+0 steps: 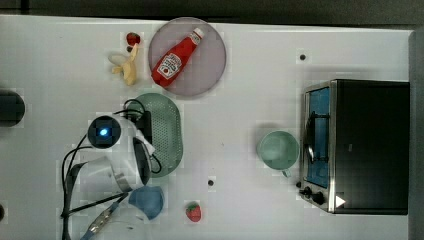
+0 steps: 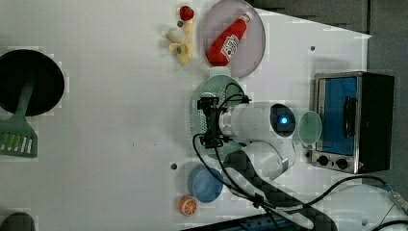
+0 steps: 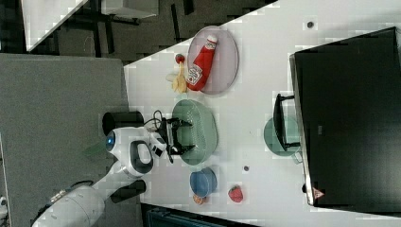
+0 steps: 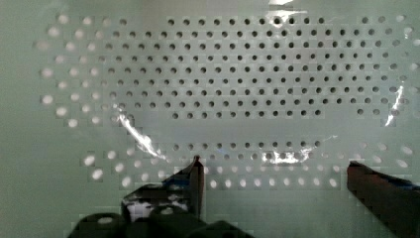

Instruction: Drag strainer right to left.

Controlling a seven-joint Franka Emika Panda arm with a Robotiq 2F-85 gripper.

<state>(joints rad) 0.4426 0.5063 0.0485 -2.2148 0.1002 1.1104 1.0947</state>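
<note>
Pincer [image 4: 275, 171] jaws stand wide apart in the wrist view, gripping nothing, poised over the perforated floor of the pale mint-green oblong plastic strainer [image 4: 223, 79], which is empty.

Top view: the strainer [image 1: 165, 132] lies at the table's centre-left, long axis running from the top view's top to bottom, partly covered by the white robot arm [image 1: 117, 150]. A round grey plate [image 1: 210, 65] beyond it carries a red ketchup bottle [image 1: 177, 57]. A round mint-green cup [image 1: 278, 149] stands empty, well to the right.

Left view: a blue round bowl [image 2: 207, 184] sits empty near the arm.

Right view: the open pincer [image 3: 182, 137] reaches down into the strainer [image 3: 201, 130].
</note>
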